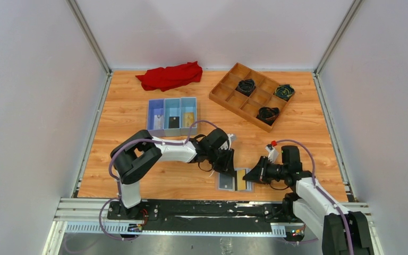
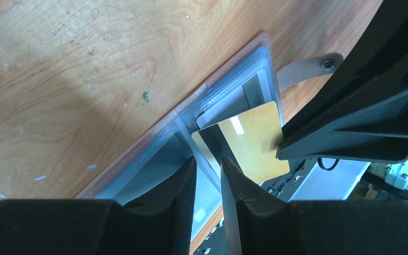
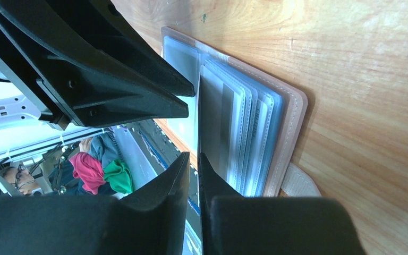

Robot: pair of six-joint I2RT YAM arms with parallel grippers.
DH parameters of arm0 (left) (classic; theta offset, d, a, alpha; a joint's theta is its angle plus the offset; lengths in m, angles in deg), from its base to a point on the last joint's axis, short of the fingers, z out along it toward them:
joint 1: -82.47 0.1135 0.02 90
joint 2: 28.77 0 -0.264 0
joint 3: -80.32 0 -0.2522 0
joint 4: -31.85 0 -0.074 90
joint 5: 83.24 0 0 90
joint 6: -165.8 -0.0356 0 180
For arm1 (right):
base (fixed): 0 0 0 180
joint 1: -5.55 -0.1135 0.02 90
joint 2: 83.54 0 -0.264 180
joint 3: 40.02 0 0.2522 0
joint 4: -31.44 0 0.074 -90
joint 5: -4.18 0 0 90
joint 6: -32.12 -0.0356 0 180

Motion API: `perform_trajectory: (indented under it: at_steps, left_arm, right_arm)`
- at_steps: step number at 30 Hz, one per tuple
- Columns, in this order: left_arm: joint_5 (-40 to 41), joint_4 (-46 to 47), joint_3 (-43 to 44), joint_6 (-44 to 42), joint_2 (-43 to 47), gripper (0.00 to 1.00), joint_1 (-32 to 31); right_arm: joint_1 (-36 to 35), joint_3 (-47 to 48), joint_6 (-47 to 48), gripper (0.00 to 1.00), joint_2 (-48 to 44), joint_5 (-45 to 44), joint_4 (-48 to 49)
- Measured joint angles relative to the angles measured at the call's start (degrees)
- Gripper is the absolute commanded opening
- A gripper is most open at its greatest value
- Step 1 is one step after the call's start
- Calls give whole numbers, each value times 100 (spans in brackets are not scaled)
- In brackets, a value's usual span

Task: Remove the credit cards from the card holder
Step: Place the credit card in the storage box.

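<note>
Top external view: at the table's (image 1: 138,178) near edge, between the two arms, the card holder (image 1: 224,183) lies open and flat. A gold card (image 1: 240,178) is held just above its right panel by the right gripper (image 1: 253,174). That gripper's fingers are pinched onto the card's outer edge. The right wrist view shows a thin dark sheet running straight into the slit between them.

The left gripper (image 1: 227,166) hangs over the holder's far side, tips down beside the card's other end. In the left wrist view its fingers (image 2: 183,196) are part open with nothing between them.

Farther back, a blue tray (image 1: 150,116) holds cards (image 1: 173,122), one in each of its three compartments. Beyond it to the right, a wooden tray (image 1: 228,87) carries three dark bundles (image 1: 246,85). A red cloth (image 1: 170,75) lies at the far edge.
</note>
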Motion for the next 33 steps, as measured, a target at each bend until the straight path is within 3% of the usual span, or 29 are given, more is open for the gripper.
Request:
perform_trajectory:
  at_steps: [10, 17, 28, 33]
  left_arm:
    - [7, 2, 0, 2, 0, 30, 0]
    - [68, -4, -7, 2, 74, 30, 0]
    - [417, -501, -7, -142, 892, 32, 24]
    - [455, -699, -55, -177, 1390, 45, 240]
  right_arm:
    - [-50, -28, -7, 11, 249, 13, 258]
    - [-55, -26, 101, 0, 341, 50, 249]
    - [-55, 752, 619, 0, -186, -55, -850]
    - [-55, 876, 629, 0, -428, -70, -1106]
